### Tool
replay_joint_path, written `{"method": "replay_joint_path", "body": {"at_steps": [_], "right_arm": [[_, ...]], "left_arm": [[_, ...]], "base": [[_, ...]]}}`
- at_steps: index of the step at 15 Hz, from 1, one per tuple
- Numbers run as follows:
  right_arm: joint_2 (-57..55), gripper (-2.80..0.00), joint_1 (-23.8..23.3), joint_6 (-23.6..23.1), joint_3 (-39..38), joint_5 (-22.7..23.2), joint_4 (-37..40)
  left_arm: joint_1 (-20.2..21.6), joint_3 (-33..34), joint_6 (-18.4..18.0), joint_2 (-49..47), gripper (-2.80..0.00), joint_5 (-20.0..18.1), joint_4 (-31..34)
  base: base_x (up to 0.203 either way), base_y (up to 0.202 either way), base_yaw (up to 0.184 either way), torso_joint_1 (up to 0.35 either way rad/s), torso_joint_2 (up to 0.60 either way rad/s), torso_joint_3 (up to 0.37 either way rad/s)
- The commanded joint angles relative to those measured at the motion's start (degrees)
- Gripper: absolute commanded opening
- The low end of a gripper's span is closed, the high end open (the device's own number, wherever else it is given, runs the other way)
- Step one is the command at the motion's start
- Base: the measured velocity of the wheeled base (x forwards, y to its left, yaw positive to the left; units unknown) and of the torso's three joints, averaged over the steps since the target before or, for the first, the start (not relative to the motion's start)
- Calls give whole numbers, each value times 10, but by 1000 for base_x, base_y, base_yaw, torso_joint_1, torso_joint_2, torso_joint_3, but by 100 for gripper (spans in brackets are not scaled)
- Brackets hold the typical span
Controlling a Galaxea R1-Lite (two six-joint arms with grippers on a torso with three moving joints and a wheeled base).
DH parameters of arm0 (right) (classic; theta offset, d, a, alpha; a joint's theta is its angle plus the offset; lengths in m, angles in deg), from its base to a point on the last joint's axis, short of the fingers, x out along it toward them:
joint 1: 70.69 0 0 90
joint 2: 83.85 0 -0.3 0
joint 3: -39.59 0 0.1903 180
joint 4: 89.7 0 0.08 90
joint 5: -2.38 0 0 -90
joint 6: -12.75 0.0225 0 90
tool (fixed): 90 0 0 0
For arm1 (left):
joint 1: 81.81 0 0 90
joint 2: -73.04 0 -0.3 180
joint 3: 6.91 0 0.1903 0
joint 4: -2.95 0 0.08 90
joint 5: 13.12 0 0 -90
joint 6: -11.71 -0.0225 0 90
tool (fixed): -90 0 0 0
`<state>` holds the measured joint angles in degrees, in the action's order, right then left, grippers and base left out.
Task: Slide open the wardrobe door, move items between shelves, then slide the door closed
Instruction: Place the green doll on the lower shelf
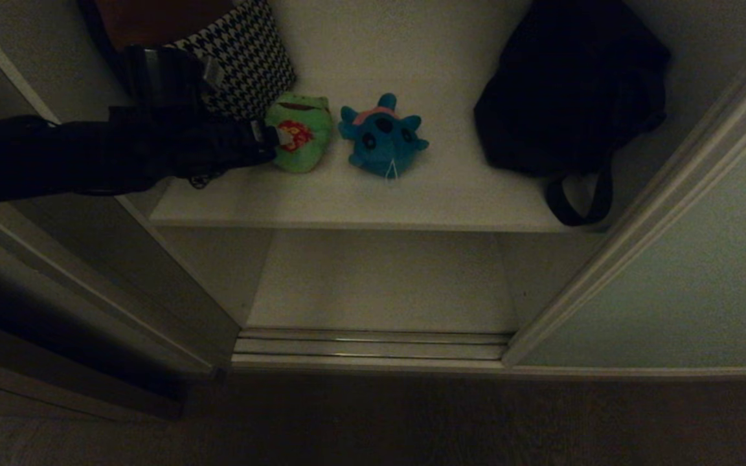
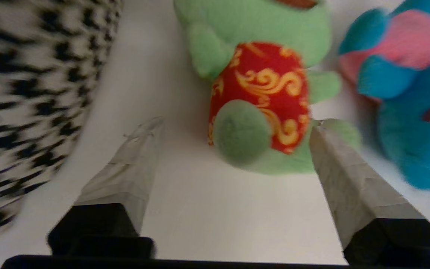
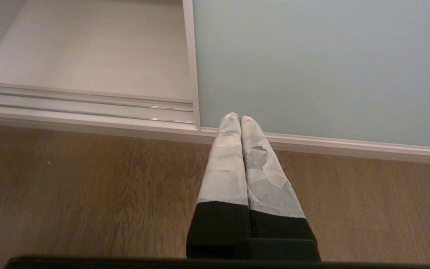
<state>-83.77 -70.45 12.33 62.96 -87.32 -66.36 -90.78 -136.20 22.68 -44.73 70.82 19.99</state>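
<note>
The sliding wardrobe door (image 1: 671, 278) stands slid to the right, leaving the shelves exposed. Two items lie side by side on the upper shelf (image 1: 360, 200): a green frog (image 1: 300, 136) with a red patch and a teal-blue plush (image 1: 383, 137). My left gripper (image 1: 268, 139) reaches in from the left at the frog. In the left wrist view the left gripper (image 2: 234, 126) is open. The frog (image 2: 263, 82) has its lower end between the fingertips, and one fingertip (image 2: 321, 136) is at its foot. The blue plush (image 2: 405, 112) lies just beyond. My right gripper (image 3: 240, 117) hangs shut over the floor, in front of the door (image 3: 312, 67).
A houndstooth cloth (image 1: 243, 55) sits close behind my left arm and beside the frog. A black strapped bag (image 1: 567, 84) fills the shelf's right side. The lower shelf (image 1: 379, 278) lies bare below, with the door track (image 1: 373, 346) and wooden floor (image 3: 88, 194) in front.
</note>
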Motion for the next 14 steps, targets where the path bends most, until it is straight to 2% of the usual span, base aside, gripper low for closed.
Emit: {"method": "replay_joint_path", "body": {"at_steps": [1,5,8,13,14], "right_arm": [[0,-280,0,0,0,0,-1],[0,-280,0,0,0,0,-1],[0,-280,0,0,0,0,0],[0,-280,0,0,0,0,0],[0,-280,0,0,0,0,-1]], "left_arm": [[-2,-13,2,-27,0,0,1],[-8,-44,52,-43,0,1,-11],[-8,-46,50,-56,0,1,-54],[-13,-46,49,-78,0,12,-64],[-13,-46,49,-81,-146,16,-84]], "base": [[0,0,0,0,0,0],[0,0,0,0,0,0],[0,0,0,0,0,0],[0,0,0,0,0,0],[0,0,0,0,0,0]]}}
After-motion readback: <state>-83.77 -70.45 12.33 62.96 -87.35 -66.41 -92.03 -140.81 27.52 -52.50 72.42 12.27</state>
